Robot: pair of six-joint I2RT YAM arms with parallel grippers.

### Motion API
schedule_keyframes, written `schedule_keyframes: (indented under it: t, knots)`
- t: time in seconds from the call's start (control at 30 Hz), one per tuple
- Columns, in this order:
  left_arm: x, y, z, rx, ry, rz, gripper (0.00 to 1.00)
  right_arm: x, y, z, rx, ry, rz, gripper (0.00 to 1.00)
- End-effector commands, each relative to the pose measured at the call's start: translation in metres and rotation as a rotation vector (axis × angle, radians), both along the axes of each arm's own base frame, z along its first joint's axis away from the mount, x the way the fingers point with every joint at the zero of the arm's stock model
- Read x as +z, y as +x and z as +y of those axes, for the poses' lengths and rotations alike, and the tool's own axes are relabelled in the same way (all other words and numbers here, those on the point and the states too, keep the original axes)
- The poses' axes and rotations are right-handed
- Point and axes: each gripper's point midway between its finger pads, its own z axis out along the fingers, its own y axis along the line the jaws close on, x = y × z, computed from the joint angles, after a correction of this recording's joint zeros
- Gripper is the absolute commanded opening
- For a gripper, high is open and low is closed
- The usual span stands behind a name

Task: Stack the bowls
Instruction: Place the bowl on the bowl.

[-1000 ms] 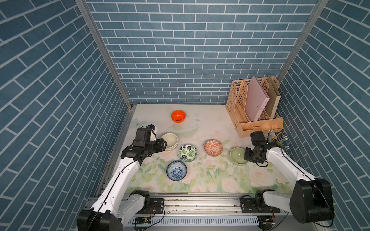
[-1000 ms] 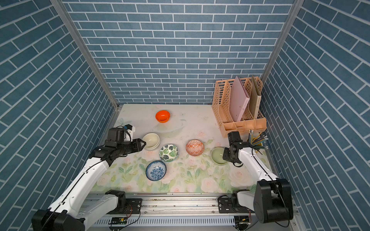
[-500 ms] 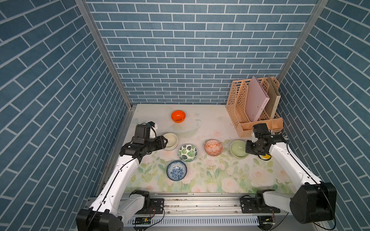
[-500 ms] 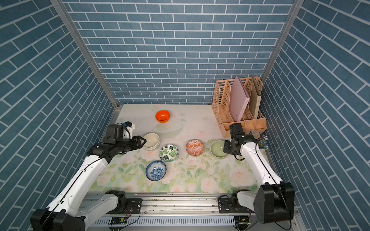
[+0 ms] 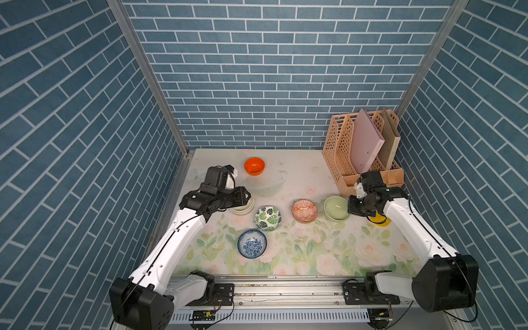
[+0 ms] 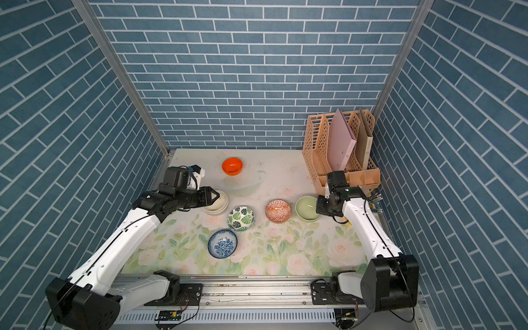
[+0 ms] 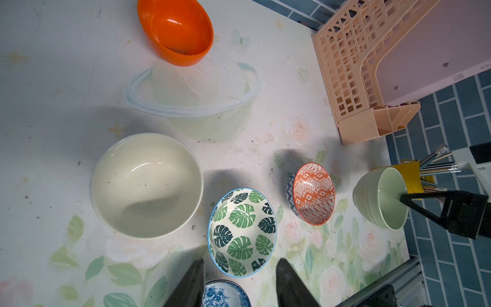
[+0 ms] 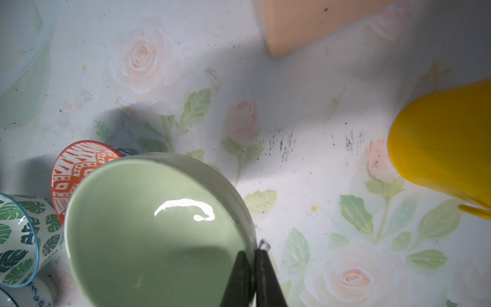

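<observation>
Grips rim of pale green glazed round bowl in right end effector, fully closed. Shifts since a second back: up off tabletop, in toward orange-red geometric-patterned bowl, now just beside it. Looks set for nesting there. Holds left end effector half open, empty, over edge of cream ceramic bowl. Shows only a sliver of second rim beneath; can't make out right fingertips in both top views.
</observation>
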Motion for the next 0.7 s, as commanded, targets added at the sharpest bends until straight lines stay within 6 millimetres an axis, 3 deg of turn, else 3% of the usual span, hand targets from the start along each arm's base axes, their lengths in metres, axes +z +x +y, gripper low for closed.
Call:
schedule_keyframes:
  t: [0.0, 0.23, 0.67]
  knots:
    - [0.008, 0.002, -0.014, -0.001, -0.007, -0.003, 0.48, 0.027, 0.023, 0.022, 0.056, 0.064, -0.103, 0.0]
    - [0.006, 0.005, -0.038, -0.029, 0.007, 0.008, 0.49, 0.037, 0.036, 0.06, 0.149, 0.081, -0.128, 0.0]
    - [-0.003, 0.008, -0.03, 0.021, 0.051, 0.016, 0.49, 0.049, 0.056, 0.145, 0.316, 0.089, -0.144, 0.0]
